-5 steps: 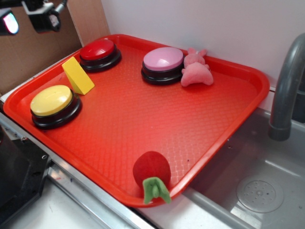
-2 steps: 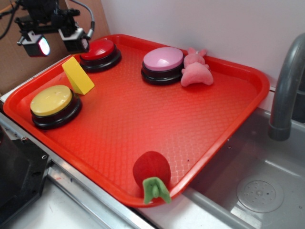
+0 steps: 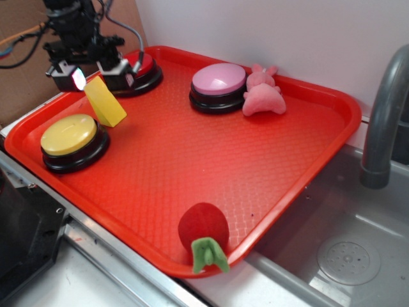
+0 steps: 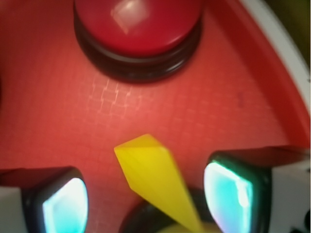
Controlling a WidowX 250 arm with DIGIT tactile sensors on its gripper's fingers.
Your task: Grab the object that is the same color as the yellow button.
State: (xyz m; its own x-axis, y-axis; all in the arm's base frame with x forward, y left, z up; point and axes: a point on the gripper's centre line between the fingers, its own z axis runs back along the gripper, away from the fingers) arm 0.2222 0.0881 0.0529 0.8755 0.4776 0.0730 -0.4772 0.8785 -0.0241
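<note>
The yellow wedge block [image 3: 105,102] stands on the red tray [image 3: 192,160] between the yellow button [image 3: 69,135] and the red button [image 3: 142,67]. My gripper [image 3: 96,75] is open and hangs just above the wedge's top, one finger on each side. In the wrist view the wedge [image 4: 155,179] lies between my two glowing pads [image 4: 63,206], apart from both, my gripper [image 4: 146,204] straddling it. The red button [image 4: 138,29] is ahead, and the yellow button's black base [image 4: 146,218] shows at the bottom edge.
A pink button [image 3: 218,83] and a pink plush toy [image 3: 262,93] sit at the tray's back. A red plush strawberry [image 3: 203,230] lies at the front rim. A grey faucet [image 3: 383,121] and sink [image 3: 345,256] are to the right. Cardboard stands behind left.
My gripper has moved right and down from the upper left, from beside the tray to just over the yellow wedge. Nothing on the tray has moved.
</note>
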